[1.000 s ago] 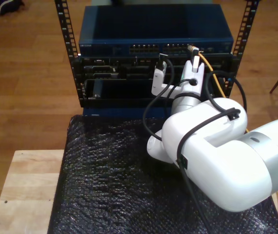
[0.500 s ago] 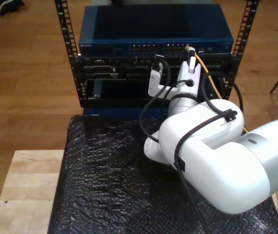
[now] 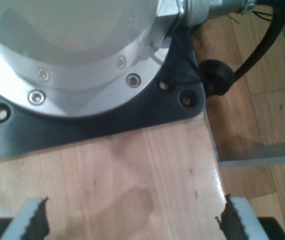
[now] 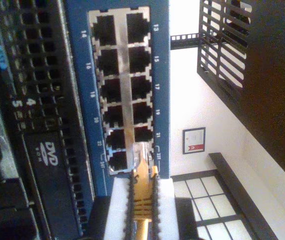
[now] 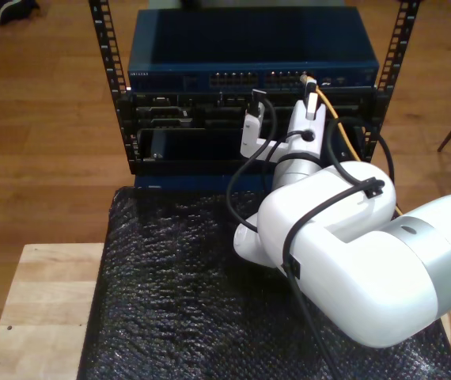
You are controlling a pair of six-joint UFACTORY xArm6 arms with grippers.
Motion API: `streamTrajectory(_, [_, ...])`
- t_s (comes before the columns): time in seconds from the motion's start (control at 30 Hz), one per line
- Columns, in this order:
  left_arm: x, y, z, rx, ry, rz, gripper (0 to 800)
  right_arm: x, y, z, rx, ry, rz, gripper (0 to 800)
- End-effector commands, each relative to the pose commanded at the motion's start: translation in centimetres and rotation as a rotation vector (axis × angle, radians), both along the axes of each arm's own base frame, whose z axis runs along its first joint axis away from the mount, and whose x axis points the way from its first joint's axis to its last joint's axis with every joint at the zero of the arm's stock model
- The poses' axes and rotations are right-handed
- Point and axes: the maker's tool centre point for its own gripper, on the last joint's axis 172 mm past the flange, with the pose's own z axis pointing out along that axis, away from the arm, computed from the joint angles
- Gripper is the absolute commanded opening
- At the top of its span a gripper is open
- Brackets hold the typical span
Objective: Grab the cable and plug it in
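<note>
The orange-yellow cable [image 5: 338, 112] runs from the exterior view's right up to the blue switch [image 5: 249, 47]. My second gripper [image 4: 142, 187] is shut on the cable [image 4: 142, 200] just behind its clear plug [image 4: 141, 151]. The plug's tip sits at the highest-numbered end of the port block [image 4: 127, 90], against the ports marked 23 and 24; whether it is seated I cannot tell. In the exterior view my second gripper [image 5: 309, 85] reaches the switch's front. My first gripper [image 3: 132, 222] is open over bare wood, with nothing between its fingertips [image 3: 32, 220].
Black rack units [image 5: 194, 119] sit under the switch between perforated rack posts [image 5: 107, 55]. A DVD drive face [image 4: 47, 155] lies beside the ports. Black bubble wrap [image 5: 170, 293] covers the wooden table [image 5: 43, 301]. An arm's round base plate [image 3: 72, 60] is bolted near my first gripper.
My second gripper has carried the plug slightly toward the exterior view's left and up to the switch's ports over the last second; in the last half second it has barely moved.
</note>
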Motion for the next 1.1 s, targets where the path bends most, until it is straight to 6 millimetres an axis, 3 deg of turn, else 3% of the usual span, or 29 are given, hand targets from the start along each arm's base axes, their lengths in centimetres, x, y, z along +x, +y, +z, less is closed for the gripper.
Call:
streamTrajectory(0.5, [0.0,0.0,0.0,0.0,0.0,0.0,800,-0.5,1.6,-0.1,0.002,0.002,0.024,0])
streamTrajectory(0.9, [0.0,0.0,0.0,0.0,0.0,0.0,800,-1.2,-0.8,0.0,-0.011,0.006,-0.071,0])
streamTrajectory(1.1, [0.0,0.0,0.0,0.0,0.0,0.0,800,-1.6,-1.0,-0.1,-0.014,0.014,-0.098,0])
